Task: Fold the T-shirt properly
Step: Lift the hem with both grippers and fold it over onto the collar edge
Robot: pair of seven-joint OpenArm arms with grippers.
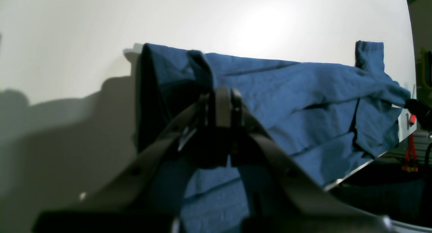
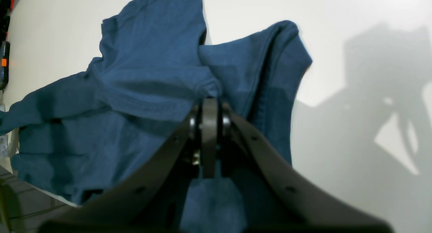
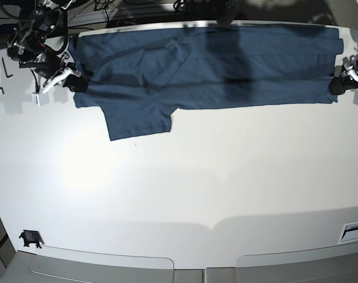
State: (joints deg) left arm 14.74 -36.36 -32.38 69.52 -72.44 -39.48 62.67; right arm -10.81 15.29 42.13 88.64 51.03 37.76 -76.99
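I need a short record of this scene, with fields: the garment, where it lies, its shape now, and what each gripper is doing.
garment: T-shirt, dark blue
location: far edge of the white table, stretched across almost its full width
shape: long folded band; one sleeve sticks out toward the near side
left gripper: shut on fabric at one end of the band
right gripper: shut on fabric at the other end, near the sleeve
fold status: not finished
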